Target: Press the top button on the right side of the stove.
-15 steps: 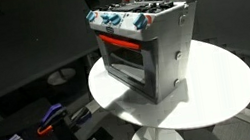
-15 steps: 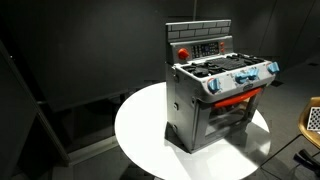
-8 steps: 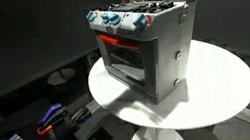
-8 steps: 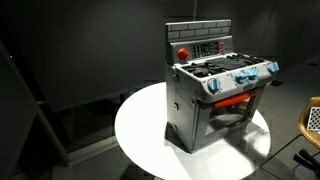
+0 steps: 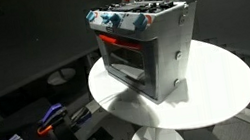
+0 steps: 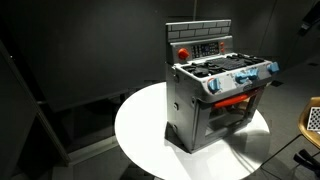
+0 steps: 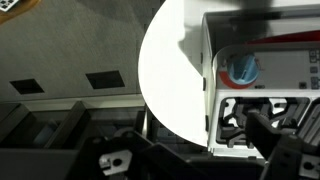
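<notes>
The stove [image 5: 147, 46] is a small silver-grey toy oven with a red-orange door handle and blue-and-white knobs. It stands on the round white table [image 5: 219, 90], as both exterior views show [image 6: 215, 95]. Its dark back panel [image 6: 200, 45] carries a red round button [image 6: 183, 53] and small buttons. In the wrist view I look down on the stove's front edge [image 7: 260, 80], one knob [image 7: 240, 68] and a black burner grate [image 7: 245, 112]. One dark finger of my gripper [image 7: 283, 142] hangs above the stovetop, touching nothing. The gripper does not show clearly in either exterior view.
The table's rim [image 6: 140, 130] has dark floor all round it. Blue and orange equipment [image 5: 52, 120] lies on the floor beside the table. A tan object [image 6: 312, 120] sits at the frame edge. Two floor vents [image 7: 105, 80] show below.
The dark arm that stood at the top of an exterior view above the stove one second ago has left that view. The stove has not moved.
</notes>
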